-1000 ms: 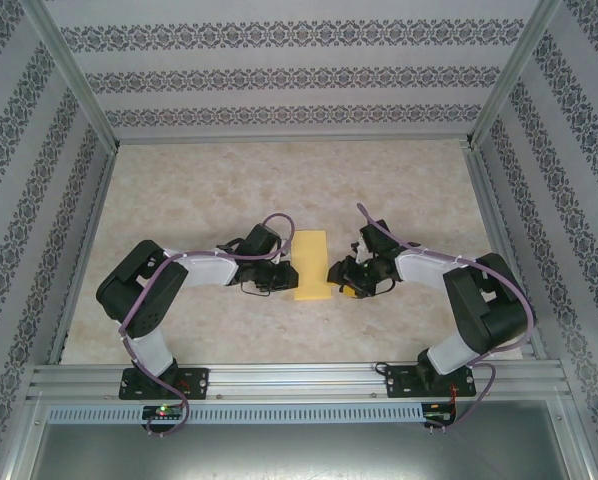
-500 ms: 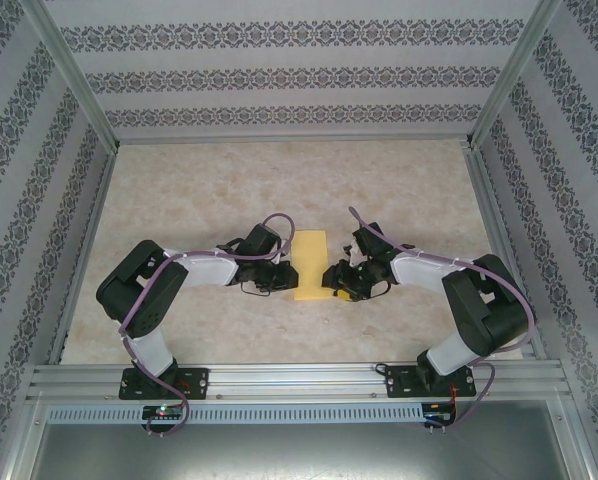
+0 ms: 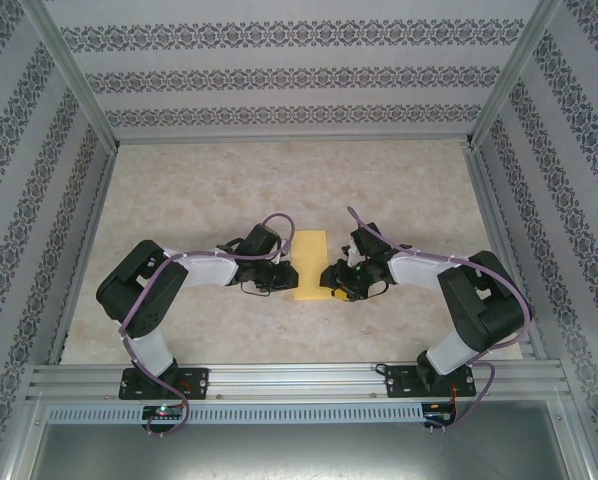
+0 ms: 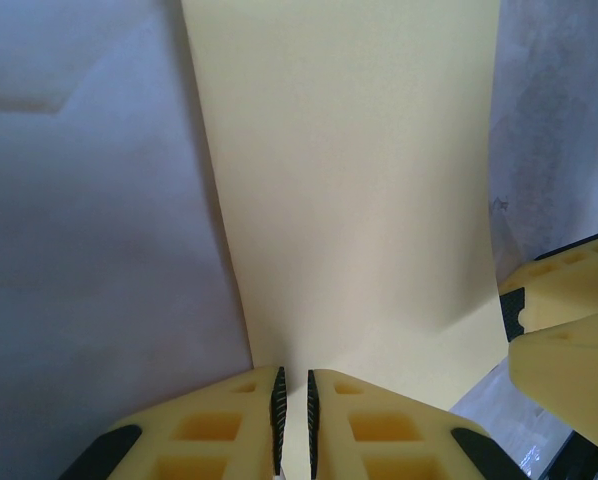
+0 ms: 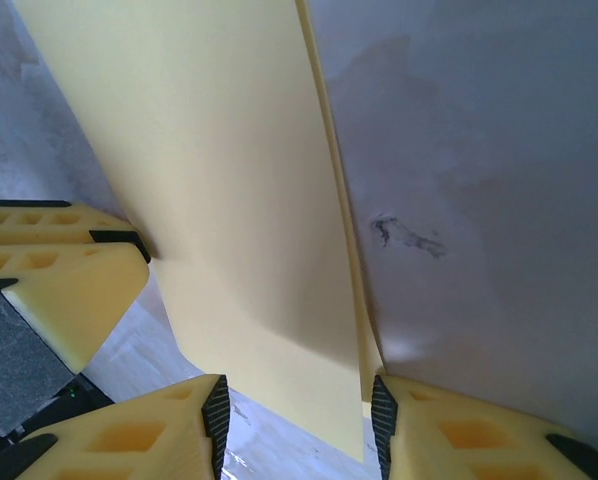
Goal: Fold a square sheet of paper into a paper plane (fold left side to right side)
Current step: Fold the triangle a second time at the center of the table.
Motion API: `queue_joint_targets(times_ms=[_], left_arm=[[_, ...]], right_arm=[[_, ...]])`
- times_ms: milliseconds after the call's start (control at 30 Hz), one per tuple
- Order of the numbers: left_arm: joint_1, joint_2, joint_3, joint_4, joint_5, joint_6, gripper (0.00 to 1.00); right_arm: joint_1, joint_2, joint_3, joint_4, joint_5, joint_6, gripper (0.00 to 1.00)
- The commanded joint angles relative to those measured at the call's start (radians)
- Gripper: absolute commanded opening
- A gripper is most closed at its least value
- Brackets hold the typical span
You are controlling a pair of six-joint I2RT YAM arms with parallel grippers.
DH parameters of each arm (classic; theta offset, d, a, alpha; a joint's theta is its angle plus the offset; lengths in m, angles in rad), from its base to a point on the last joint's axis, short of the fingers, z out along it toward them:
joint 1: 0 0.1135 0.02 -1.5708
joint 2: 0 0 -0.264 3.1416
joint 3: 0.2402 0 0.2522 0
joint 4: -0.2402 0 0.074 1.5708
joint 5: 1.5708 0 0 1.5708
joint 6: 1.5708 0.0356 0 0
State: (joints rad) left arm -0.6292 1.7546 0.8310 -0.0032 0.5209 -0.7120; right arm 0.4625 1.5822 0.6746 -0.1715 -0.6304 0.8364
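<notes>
While the left arm and the square sheet of paper [image 3: 310, 263] sit exactly as they did a second ago, the right arm has crept leftward, and its right gripper [image 3: 330, 280] now stands at the sheet's right edge instead of a little apart from it. The sheet lies in the middle of the table [image 3: 229, 180] between the two grippers. It is a narrow, upright yellow strip rather than a full square, which suggests the left-to-right fold is already laid over. The right wrist view agrees, showing what looks like two layers running together along that right edge. The left gripper [image 3: 284, 278] is slightly open on the sheet's near left part. In the left wrist view the paper runs straight in between its fingers [image 4: 229, 430] and bows up slightly just beyond them, but it is not yet pinching the paper or anchoring it. The right gripper is still parted: in its own wrist view the fingers [image 5: 479, 440] stand wide apart with the sheet's near right corner lying in the gap, touched by neither pad as far as I can tell. That shift matters because the right side is now bracketed and ready to be taken. The likely next step is to close on that doubled edge and hold or press it so the crease sets square. The risk is catching only the top layer, or nudging the layers out of line while the left side is not yet pinned.
</notes>
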Motion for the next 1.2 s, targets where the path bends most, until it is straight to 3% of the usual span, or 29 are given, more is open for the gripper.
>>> queue_joint_targets(times_ms=[0, 667, 933, 1167], left_arm=[[-0.013, -0.01, -0.014, -0.026, -0.023, 0.017, 0.19], [-0.013, -0.028, 0.0, -0.033, -0.025, 0.03, 0.21], [-0.014, -0.126, -0.014, 0.014, -0.046, 0.04, 0.35], [-0.02, -0.305, -0.098, 0.039, -0.139, 0.107, 0.47]], right_arm=[[0.009, 0.033, 0.016, 0.089, -0.015, 0.025, 0.43], [-0.015, 0.023, 0.047, 0.069, -0.028, 0.009, 0.42], [-0.02, 0.042, 0.036, 0.079, -0.043, 0.023, 0.44], [-0.026, 0.035, 0.043, 0.148, -0.043, 0.059, 0.44]])
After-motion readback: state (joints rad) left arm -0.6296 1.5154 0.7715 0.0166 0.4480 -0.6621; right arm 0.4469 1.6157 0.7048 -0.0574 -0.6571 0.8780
